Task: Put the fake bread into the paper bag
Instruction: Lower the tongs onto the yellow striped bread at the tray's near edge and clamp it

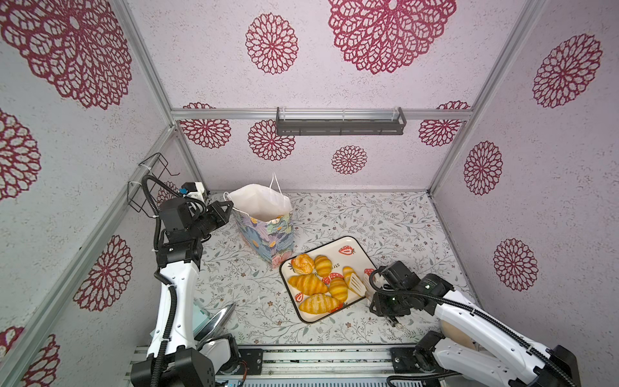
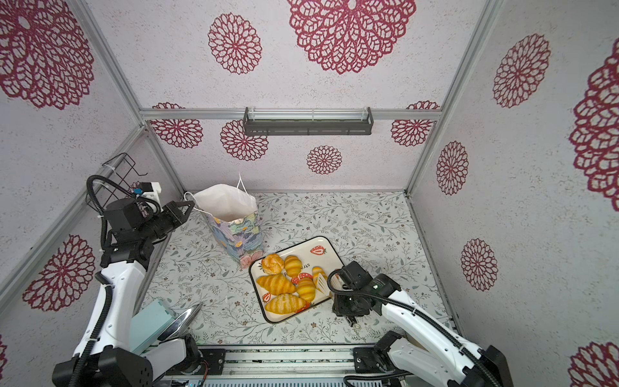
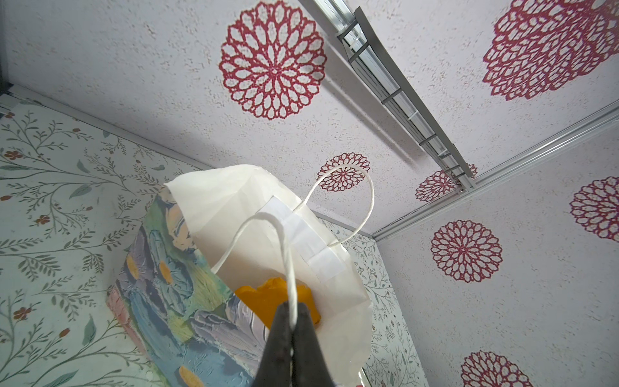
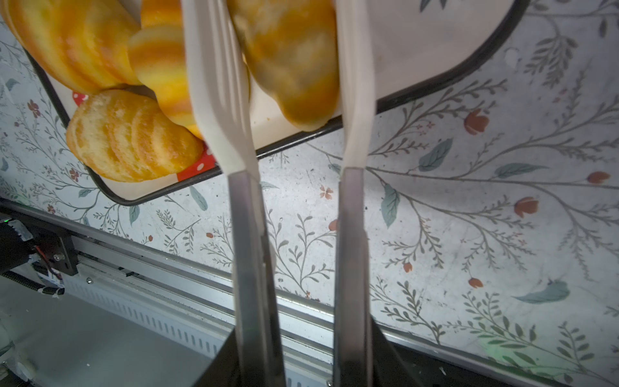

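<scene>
At the far left, the left pincer (image 3: 292,330) is clamped shut on a thin white cord handle (image 3: 284,254) of the tall paper bag (image 1: 266,238) – pastel blue, pink and purple painted flowers outside, plain white inside. The bag stands upright on the leaf-printed desk (image 1: 385,217) near the back wall, its mouth open and its other handle sticking up free. The left wrist view shows one glossy golden-yellow piece of fake bread (image 3: 268,296) lying down inside the bag.

To the right and nearer the front, close beside the bag's base, lies the cream rectangular tray (image 1: 335,246) with a dark rim and a red strawberry print. In both top views it carries six more pieces of the bread: a round roll (image 1: 303,263) and a short ridged piece (image 1: 323,265) at the back, three ridged croissants (image 1: 307,284) in the middle and front, and a lumpy plaited piece (image 4: 291,60) at the tray's right edge.

Further right, the right pincer (image 4: 303,365) grips a pair of grey metal tongs (image 4: 248,268) with white slotted blades. The blades reach over the tray rim and stand apart, one on each side of the plaited piece – whether they press on it I cannot tell. That piece rests on the tray
</scene>
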